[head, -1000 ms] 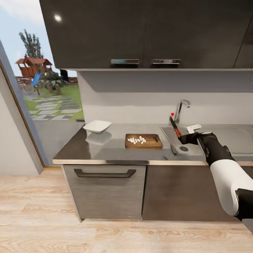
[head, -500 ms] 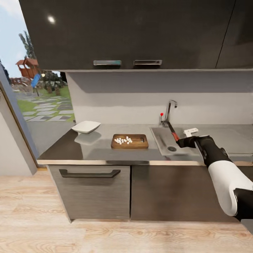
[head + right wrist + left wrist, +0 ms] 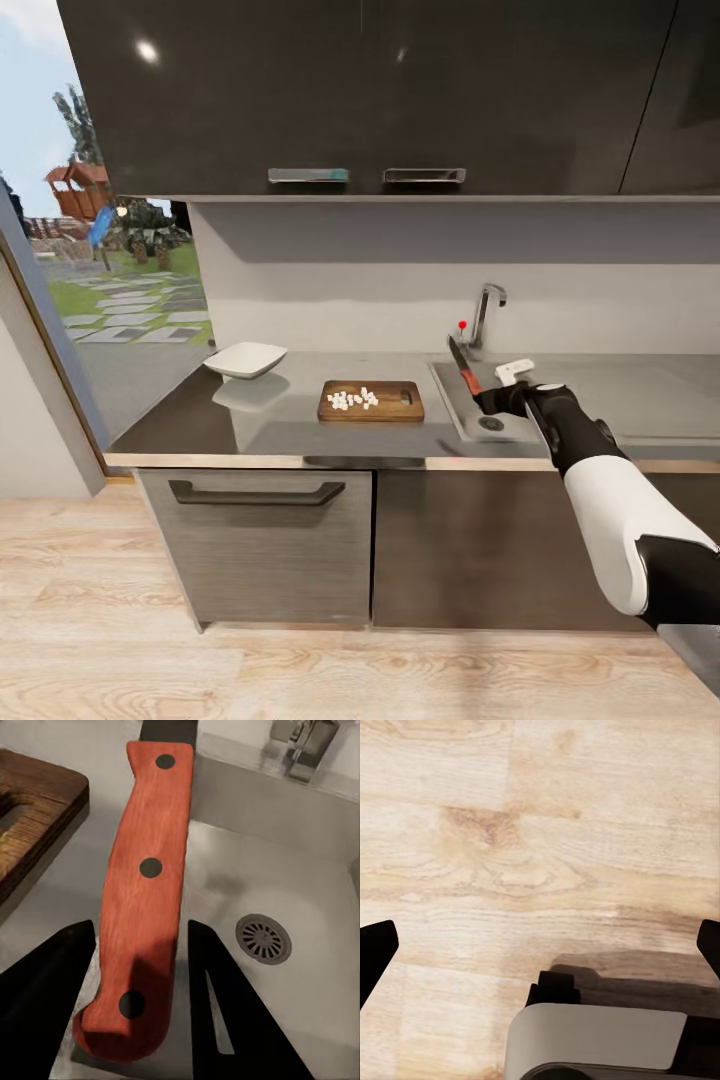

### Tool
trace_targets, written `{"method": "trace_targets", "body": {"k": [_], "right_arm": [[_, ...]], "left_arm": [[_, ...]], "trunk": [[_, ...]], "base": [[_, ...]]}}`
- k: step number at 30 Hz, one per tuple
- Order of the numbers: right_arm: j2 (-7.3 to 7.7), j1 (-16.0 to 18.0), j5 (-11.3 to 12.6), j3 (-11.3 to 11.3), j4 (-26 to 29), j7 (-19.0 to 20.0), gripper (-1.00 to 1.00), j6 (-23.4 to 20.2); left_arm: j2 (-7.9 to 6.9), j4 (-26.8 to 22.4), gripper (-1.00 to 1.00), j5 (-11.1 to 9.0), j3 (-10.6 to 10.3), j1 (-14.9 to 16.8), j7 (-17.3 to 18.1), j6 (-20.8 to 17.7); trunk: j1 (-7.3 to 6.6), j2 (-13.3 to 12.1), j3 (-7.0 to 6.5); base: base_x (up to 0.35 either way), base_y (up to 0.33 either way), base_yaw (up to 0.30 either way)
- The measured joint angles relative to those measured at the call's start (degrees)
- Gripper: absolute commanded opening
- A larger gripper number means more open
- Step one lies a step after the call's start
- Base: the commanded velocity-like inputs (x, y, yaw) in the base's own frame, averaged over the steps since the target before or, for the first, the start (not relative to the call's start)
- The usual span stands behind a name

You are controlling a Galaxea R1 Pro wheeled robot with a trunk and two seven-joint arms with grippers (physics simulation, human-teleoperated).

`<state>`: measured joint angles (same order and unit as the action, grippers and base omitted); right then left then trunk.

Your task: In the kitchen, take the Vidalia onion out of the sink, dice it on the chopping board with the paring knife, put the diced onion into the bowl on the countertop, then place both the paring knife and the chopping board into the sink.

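From my seat I see the counter (image 3: 260,425) running along under the dark cabinets (image 3: 380,95), with the sink (image 3: 470,410) at its right part. My right pincer (image 3: 487,400) hangs over the basin, pinching the paring knife (image 3: 462,368) by its red handle, blade up toward the tap (image 3: 487,312). The chopping board (image 3: 371,401) sits left of the sink with the diced Vidalia onion (image 3: 353,399) on it. The bowl (image 3: 245,360) is further left. My left pincer (image 3: 540,945) is spread wide over the wood floor (image 3: 540,847).
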<state>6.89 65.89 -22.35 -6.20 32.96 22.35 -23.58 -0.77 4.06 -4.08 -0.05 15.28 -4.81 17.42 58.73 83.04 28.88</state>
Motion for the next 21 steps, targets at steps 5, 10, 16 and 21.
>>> {"method": "trace_targets", "body": {"k": [5,10,16,21], "right_arm": [[-1.63,0.0,0.0,-0.1,-0.3,-0.2,-1.00,1.6],[-2.49,0.0,-0.1,-0.4,-0.4,-0.4,-1.00,0.6],[-2.18,0.0,-0.3,-0.5,0.2,-0.4,-1.00,-6.6],[-2.12,0.0,-0.2,-0.5,0.4,-0.4,-1.00,-7.1]], "left_arm": [[0.05,0.0,1.00,0.0,0.0,0.0,0.0,0.0],[0.06,0.0,1.00,0.0,0.0,0.0,0.0,0.0],[0.06,0.0,1.00,0.0,0.0,0.0,0.0,0.0],[0.06,0.0,1.00,0.0,0.0,0.0,0.0,0.0]], "trunk": [[0.00,0.0,0.00],[0.00,0.0,0.00],[0.00,0.0,0.00],[0.00,0.0,0.00]], "base": [[0.000,0.000,0.000],[0.000,0.000,0.000],[0.000,0.000,0.000],[0.000,0.000,0.000]]}}
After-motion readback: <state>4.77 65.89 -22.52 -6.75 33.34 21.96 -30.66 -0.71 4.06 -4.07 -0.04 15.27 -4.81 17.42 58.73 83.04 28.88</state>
